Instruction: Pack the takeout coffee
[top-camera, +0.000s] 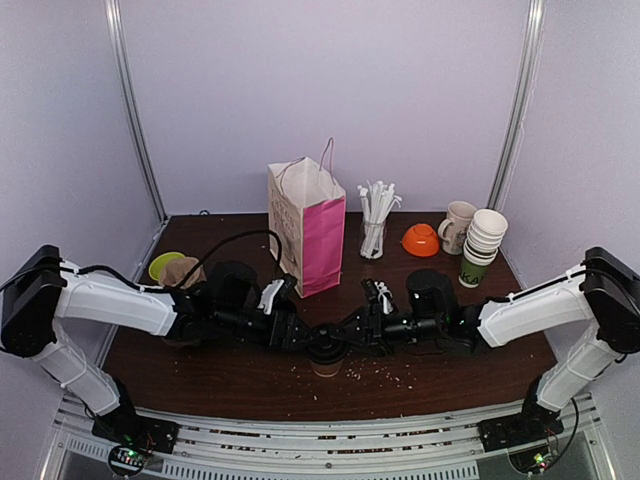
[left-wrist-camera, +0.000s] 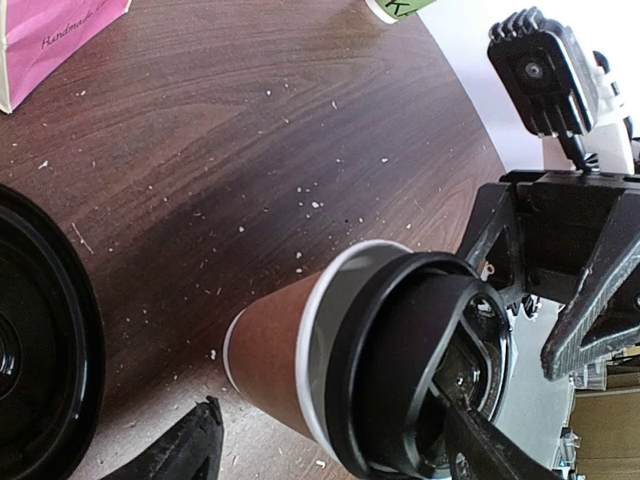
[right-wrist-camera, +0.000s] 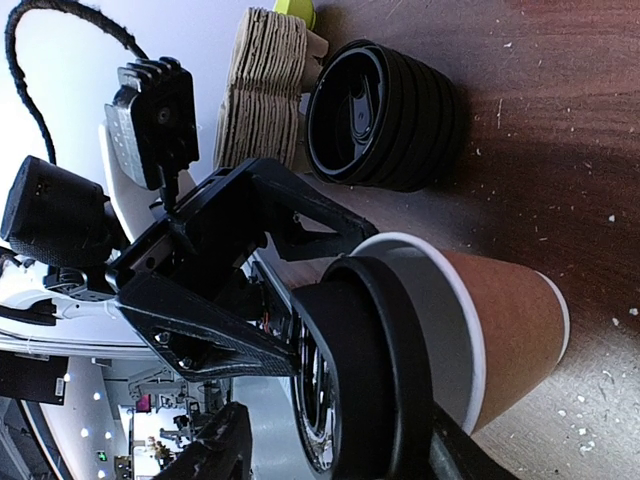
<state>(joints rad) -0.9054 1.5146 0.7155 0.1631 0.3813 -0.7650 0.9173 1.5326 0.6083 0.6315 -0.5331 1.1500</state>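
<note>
Top external: the takeout coffee (top-camera: 326, 358) stood upright on the bench (top-camera: 200, 385), on the near side of the paper bag (top-camera: 310, 225) and clearly apart from it. Its black dome lid (right-wrist-camera: 360, 370) was at the brown cup's mouth but not seated. The left gripper (top-camera: 303, 338) and right gripper (top-camera: 355, 335) flanked the cup, one from each side, both nearer than the bag. Left wrist view: the left gripper's jaws were spread wide and straddled the cup top, with a plain gap on one side, so no hold. Right wrist view: the right gripper's jaws were likewise parted around the lid and not clamped. Judgement: lidding looked unfinished, packing not begun. The bag stood upright behind the cup, handles up. Left to do: press the lid on, grip the cup firmly, lift it, carry it back to the bag, lower it in upright, let go.
</note>
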